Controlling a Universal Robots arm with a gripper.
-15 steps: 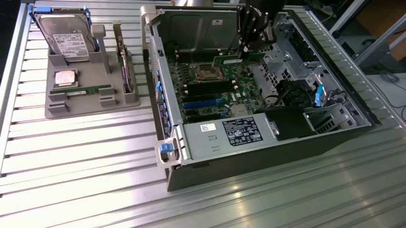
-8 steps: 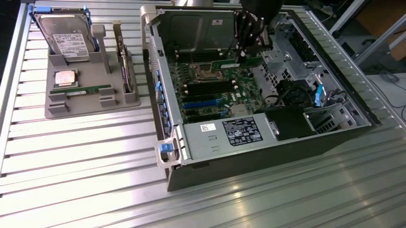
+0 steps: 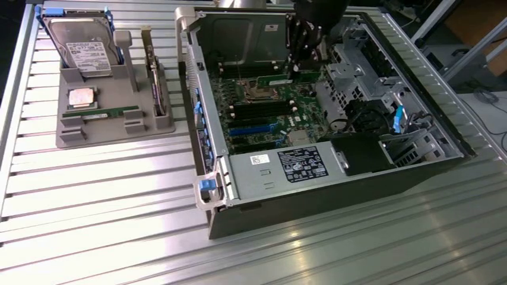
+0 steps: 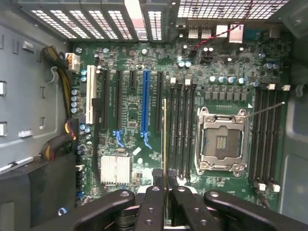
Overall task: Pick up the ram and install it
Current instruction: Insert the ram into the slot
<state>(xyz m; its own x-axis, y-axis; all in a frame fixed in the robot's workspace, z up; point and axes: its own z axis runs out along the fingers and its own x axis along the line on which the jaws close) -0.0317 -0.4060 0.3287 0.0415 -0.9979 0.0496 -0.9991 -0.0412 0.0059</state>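
We see the end effector [image 4: 165, 177] closed on the ram [image 4: 164, 134], holding it edge-on above the motherboard [image 4: 130, 91] inside the computer case [image 3: 317, 202], just beside the memory slots [image 4: 182, 130].

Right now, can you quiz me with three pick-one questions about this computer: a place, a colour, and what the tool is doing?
1. Where does the spare ram stick stand?
A) in the grey tray
B) on the floor
C) on a chair

2. What colour is the ram inside the computer case?
A) red
B) green
C) white

3. The tool is:
A) wide open
B) holding a cable
C) shut on the ram

Answers: 1 A, it stands on its long edge in the tray; 2 B, its board shows green; 3 C, it clamps the stick's edge.
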